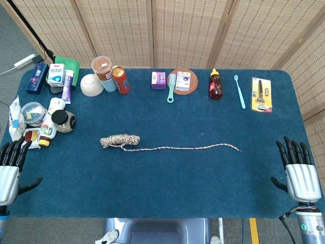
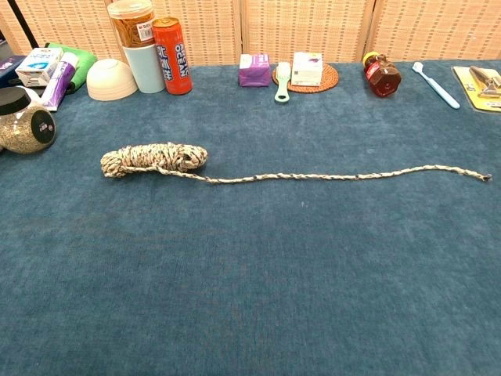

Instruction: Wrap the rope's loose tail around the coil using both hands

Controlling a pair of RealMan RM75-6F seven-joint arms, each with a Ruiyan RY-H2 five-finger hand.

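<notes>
Starting from scratch, I judge: my left robot hand (image 1: 10, 170) and right robot hand (image 1: 300, 173) hang spread and empty at the counter's (image 1: 167, 188) near corners. Farther out, the coil (image 1: 120, 141) lies untouched, its tail (image 1: 188, 148) stretched straight rightward, unwrapped.

table (image 1: 167, 178): deep teal-blue cloth, faintly mottled
rope coil (image 1: 120, 141): beige and tan, flecked with dark strands
loose tail (image 1: 188, 148): same pale beige, dotted with dark specks
left hand (image 1: 9, 168): black fingers, silver-grey back
right hand (image 1: 298, 170): black fingers, silver-grey back
can (image 1: 120, 80): red with white lettering
bowl (image 1: 92, 85): cream white
sauce bottle (image 1: 216, 85): dark red-brown, yellow cap
toothbrush (image 1: 239, 91): light blue
small box (image 1: 158, 80): purple
round mat (image 1: 183, 81): reddish brown, woven
brush (image 1: 171, 87): mint green
cloth, upper left of the frame (image 1: 70, 65): bright green
screen behind (image 1: 177, 30): tan woven pattern, pale wood frames
</notes>
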